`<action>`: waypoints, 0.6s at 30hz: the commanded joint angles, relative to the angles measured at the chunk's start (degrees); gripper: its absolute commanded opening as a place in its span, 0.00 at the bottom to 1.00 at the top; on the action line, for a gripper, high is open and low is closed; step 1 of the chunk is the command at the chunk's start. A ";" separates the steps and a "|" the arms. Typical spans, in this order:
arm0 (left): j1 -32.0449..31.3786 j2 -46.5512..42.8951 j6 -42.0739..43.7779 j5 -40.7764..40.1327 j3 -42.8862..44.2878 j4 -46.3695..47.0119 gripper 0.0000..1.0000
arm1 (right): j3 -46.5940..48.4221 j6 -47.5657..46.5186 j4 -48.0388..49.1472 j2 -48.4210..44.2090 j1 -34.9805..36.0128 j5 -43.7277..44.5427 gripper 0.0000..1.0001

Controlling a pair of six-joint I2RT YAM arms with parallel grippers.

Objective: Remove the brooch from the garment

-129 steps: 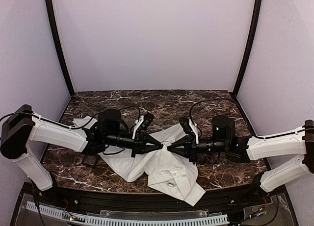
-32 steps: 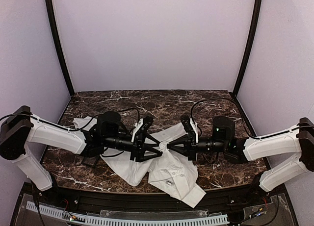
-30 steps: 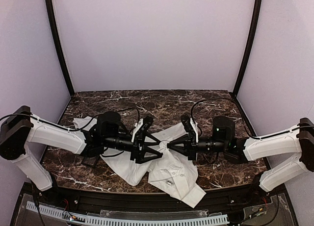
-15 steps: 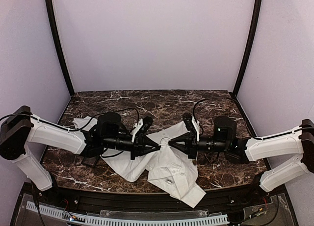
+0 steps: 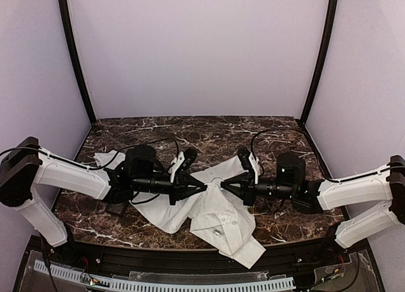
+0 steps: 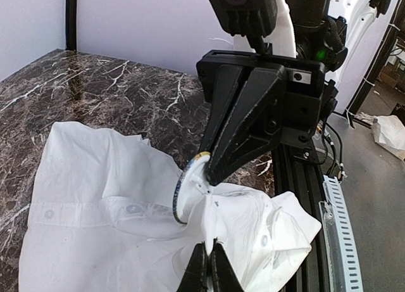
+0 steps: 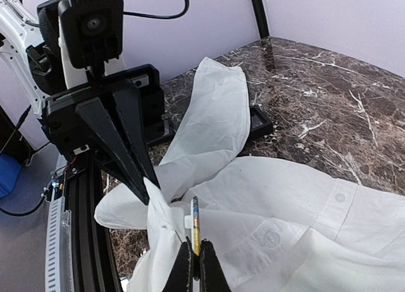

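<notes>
While the right gripper (image 7: 193, 244) is clenched on the edge of the brooch (image 7: 195, 217), the left gripper (image 6: 208, 246) is clamped on a pinch of white shirt (image 5: 218, 219) just beside it. Both sets of tips meet nose to nose over the middle of the table (image 5: 209, 128), with the cloth drawn up into a peak. The brooch stands on edge between them, touching that raised fold. A small black tray (image 7: 260, 123) lies beside the sleeve.

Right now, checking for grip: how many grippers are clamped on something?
2: left gripper pinches the shirt just beside the brooch; right gripper pinches the brooch's edge.
</notes>
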 commanded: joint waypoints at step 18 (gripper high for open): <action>9.09 1.26 -0.21 -10.15 12.61 -3.02 0.01 | -3.84 3.30 -7.19 -8.38 -0.43 18.67 0.00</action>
